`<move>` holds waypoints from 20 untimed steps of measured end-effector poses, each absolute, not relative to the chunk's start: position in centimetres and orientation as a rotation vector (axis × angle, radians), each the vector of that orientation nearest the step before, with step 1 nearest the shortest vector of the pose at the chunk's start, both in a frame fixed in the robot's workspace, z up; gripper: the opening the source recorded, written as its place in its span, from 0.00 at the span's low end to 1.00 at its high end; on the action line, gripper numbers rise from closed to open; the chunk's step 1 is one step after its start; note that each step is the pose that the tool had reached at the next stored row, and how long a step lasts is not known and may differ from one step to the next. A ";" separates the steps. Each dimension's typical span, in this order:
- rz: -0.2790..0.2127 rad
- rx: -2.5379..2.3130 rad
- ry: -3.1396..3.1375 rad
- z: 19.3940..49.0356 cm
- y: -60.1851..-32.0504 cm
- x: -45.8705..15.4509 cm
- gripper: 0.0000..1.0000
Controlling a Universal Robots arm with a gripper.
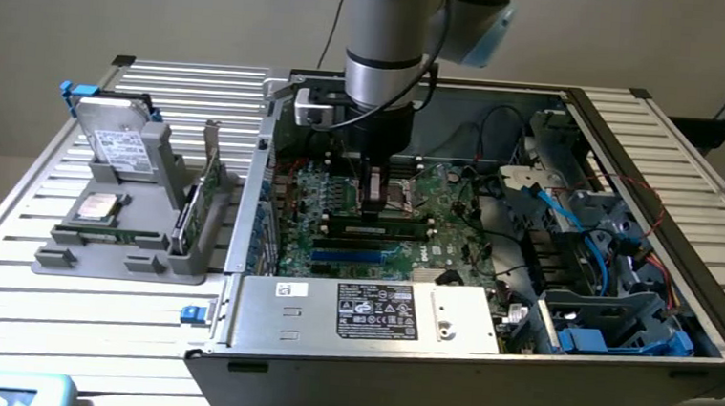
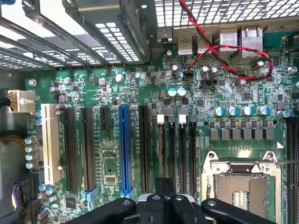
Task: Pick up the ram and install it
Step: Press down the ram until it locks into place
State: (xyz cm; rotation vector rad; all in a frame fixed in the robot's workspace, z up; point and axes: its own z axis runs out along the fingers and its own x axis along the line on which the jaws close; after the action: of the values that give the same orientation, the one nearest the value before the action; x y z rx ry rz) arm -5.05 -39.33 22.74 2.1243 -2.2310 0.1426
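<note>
Table (image 1: 15, 236): slatted metal, carrying everything in the exterior view.
Holder (image 1: 64, 261): grey, at the exterior view's left, beside the case.
Drive (image 1: 118, 143): leans upright at the holder's back.
Chip (image 1: 94, 206): lies flat in the holder's middle.
Green strip (image 1: 104, 236): lies flat near the holder's front; too small to tell what it is.
Card (image 1: 204, 187): stands on edge at the holder's side nearest the case.
Case (image 1: 452, 382): open on top, board (image 1: 446, 195) lying flat inside.
Arm (image 1: 384, 42): reaches straight down into the case.
Tool (image 1: 375, 209): low over the board, fingers pressed together; they pinch nothing.
Ram (image 1: 380, 229): what looks like it is a long dark stick along the slots just under the tool, seemingly in a slot.
Power unit (image 1: 368, 311): labelled metal box at the case's front.
Blue cables (image 1: 567, 213): looped at the exterior view's right, above the cage (image 1: 610, 326).
Wrist view, tool (image 2: 163, 186): black tips together over the four slots (image 2: 180, 154).
Wrist view, four slots: between a long black slot and the socket (image 2: 243, 182); the ram cannot be made out among them.
Wrist view, extra detail: blue slot (image 2: 124, 149), white slot (image 2: 50, 142), red-black wire (image 2: 219, 46) near the rear ports.
</note>
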 end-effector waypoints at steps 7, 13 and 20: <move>0.143 2.124 -2.231 22.5 -39.3 -5.1 0.11; 0.142 2.125 -2.232 22.9 -39.3 -5.0 0.11; 0.141 2.124 -2.231 24.4 -39.4 -3.8 0.11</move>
State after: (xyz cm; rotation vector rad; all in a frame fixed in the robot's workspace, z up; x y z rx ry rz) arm -3.80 -39.36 24.42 2.1241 -2.2306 0.1410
